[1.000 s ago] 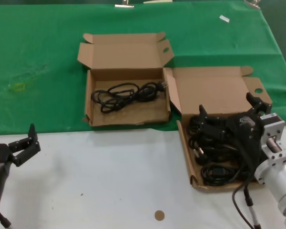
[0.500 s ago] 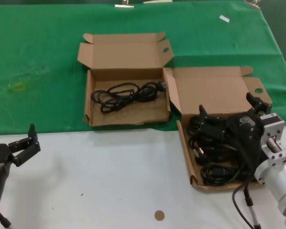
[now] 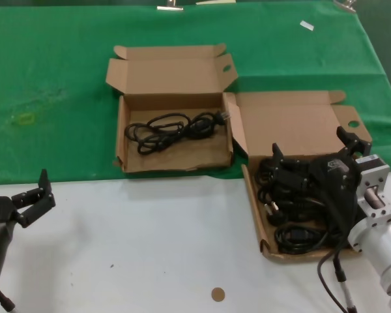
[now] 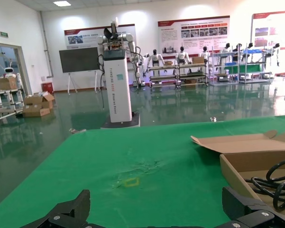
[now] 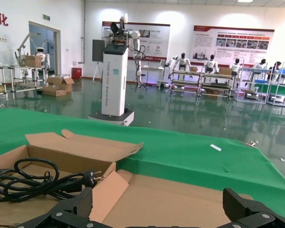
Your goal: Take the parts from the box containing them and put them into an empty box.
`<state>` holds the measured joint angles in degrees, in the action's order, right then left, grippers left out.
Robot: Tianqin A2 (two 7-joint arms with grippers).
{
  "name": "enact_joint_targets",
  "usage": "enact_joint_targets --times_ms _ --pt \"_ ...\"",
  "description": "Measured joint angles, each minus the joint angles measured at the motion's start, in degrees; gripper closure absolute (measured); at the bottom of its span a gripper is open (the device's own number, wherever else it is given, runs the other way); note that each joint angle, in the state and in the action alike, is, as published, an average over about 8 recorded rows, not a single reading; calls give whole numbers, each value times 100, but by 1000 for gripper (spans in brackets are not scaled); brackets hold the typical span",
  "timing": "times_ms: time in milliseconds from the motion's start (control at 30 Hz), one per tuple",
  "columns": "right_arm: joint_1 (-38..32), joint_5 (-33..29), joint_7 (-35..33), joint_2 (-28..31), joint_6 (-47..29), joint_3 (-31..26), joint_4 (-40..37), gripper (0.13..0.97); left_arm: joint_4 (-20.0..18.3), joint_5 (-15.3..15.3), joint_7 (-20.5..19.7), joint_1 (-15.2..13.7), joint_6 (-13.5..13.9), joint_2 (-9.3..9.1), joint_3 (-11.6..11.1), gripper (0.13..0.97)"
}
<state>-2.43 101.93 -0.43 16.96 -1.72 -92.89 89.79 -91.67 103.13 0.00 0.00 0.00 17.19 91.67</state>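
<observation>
Nothing has moved since the earlier frames: both arms and both boxes sit exactly where they were. Right pincer (image 3: 313,155) hangs low over the box containing them (image 3: 316,127), its two black fingers spread wide apart above the heap of black cables (image 3: 298,222) in the tray, gripping nothing; the silver forearm behind it reaches in from the near right corner of the head view. Left pincer (image 3: 31,197) is parked at the near left edge over the white part of the surface (image 3: 150,241), fingers open and empty, well apart from either box. That right-hand box has its tall lid leaning back, with one round-holed ear tab at its far right, and its tray straddles the line where white meets green cloth (image 3: 52,98). Just beside it, farther back and to the left on the green cloth, lies the other box (image 3: 169,75), lid open, and it already holds one coiled black power cord (image 3: 173,128). A small brown disc (image 3: 217,294) lies on the white surface near the front. Both wrist views look across the green cloth into a large hall with a white robot stand (image 4: 118,85), wall posters and shelving.
</observation>
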Motion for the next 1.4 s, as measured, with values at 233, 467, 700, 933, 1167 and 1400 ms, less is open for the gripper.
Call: enact_joint_targets --times_ms 233,467,700,933,1167,1400 --pt "0 0 0 0 0 0 0 129 0 0 0 0 0 0 0 132" --pt "0 0 0 0 0 0 0 129 0 0 0 0 0 0 0 132" --pt "0 0 0 0 0 0 0 129 0 0 0 0 0 0 0 132" --pt "0 0 0 0 0 0 0 129 0 0 0 0 0 0 0 132" --pt "0 0 0 0 0 0 0 129 0 0 0 0 0 0 0 132" --pt "0 0 0 0 0 0 0 129 0 0 0 0 0 0 0 132"
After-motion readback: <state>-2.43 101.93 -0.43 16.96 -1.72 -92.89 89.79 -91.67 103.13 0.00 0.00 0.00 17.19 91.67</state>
